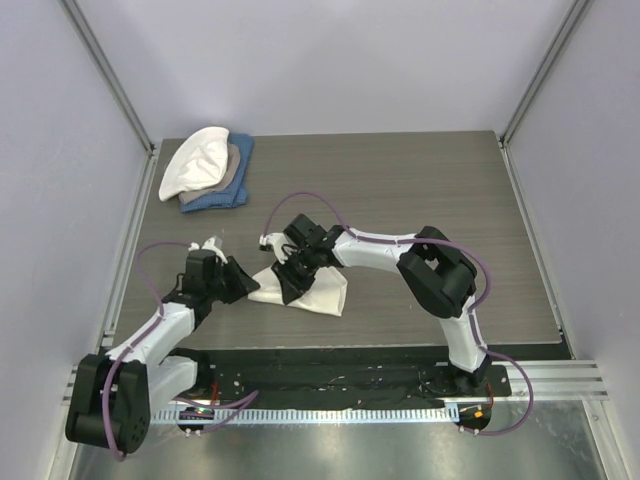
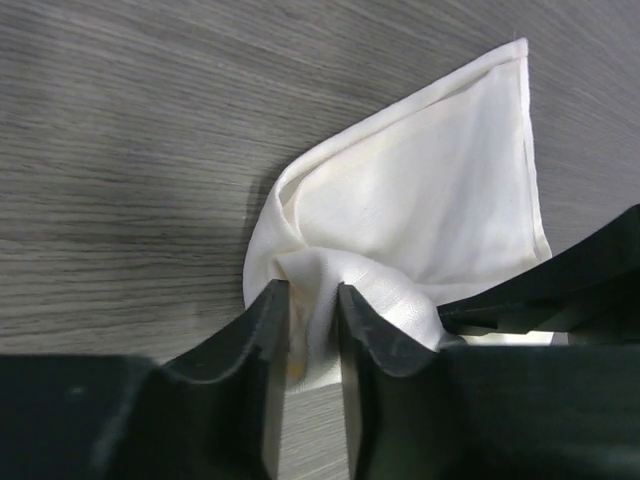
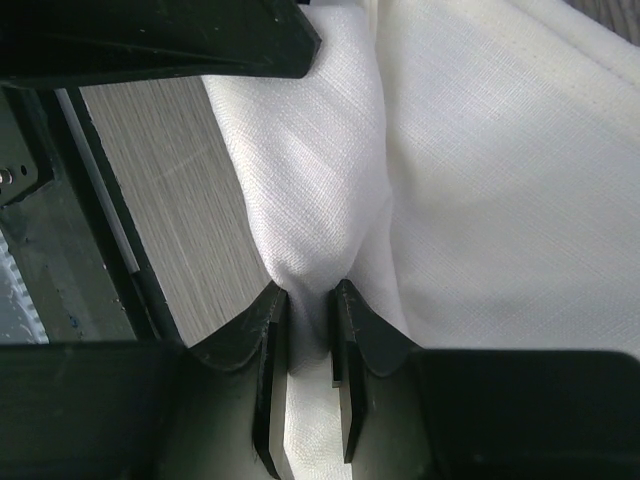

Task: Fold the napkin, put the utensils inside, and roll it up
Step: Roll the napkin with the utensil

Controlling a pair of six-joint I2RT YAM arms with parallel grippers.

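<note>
The cream napkin (image 1: 318,293) lies folded and bunched on the wooden table, left of the middle. My left gripper (image 1: 247,283) is closing on its left edge; in the left wrist view the napkin (image 2: 420,210) bunches between the gripper's jaws (image 2: 313,300). My right gripper (image 1: 291,282) is shut on a fold of the napkin just to the right; the right wrist view shows the napkin (image 3: 480,170) pinched between the gripper's jaws (image 3: 310,300). The two grippers sit close together. The fork is not visible in any view.
A stack of white, tan and blue cloths (image 1: 208,171) lies at the back left of the table (image 1: 420,190). Grey walls with metal posts close in the left, back and right. A black rail runs along the near edge.
</note>
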